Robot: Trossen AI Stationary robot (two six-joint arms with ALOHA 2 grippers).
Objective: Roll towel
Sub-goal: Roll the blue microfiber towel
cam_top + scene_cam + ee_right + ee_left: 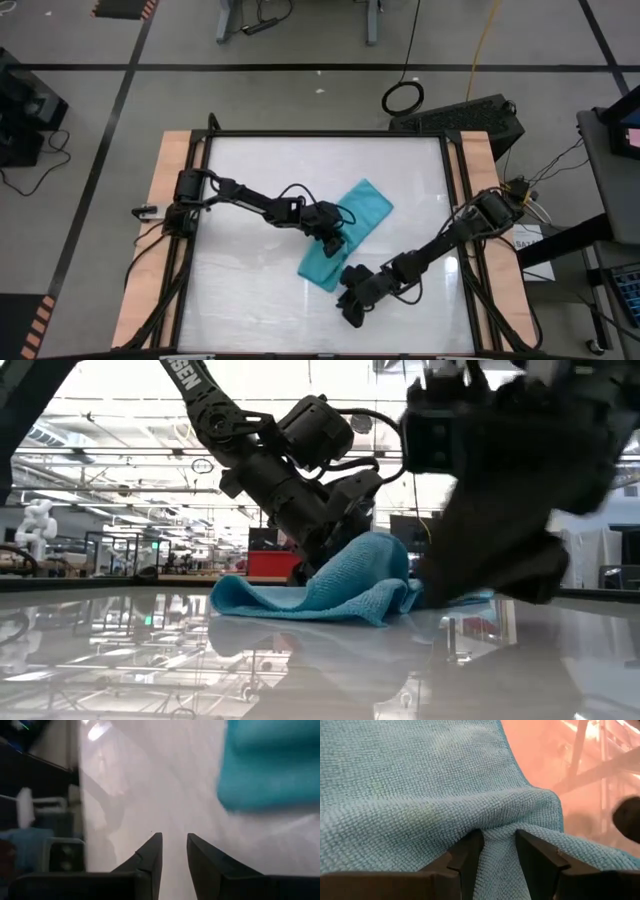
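Observation:
The turquoise towel lies slantwise on the white table, from far right to near left. Around its middle it is raised into a hump, and its ends rest flat on the table. My left gripper reaches in from the table's left and is shut on the towel at that hump. My right gripper hovers just beyond the towel's near end, over bare table. Its fingers stand slightly apart with nothing between them. The towel shows off to one side in the right wrist view. My left gripper pinches a raised fold of the towel between its two fingers, around the towel's middle. The fingers come slanting down from the table's left. The fold stands up off the table, with the cloth around it lying on the surface.
The white table top is framed by black rails, with wooden strips on both sides. Free surface lies to the far side and near left of the towel. Cables and equipment stand on the floor beyond the table.

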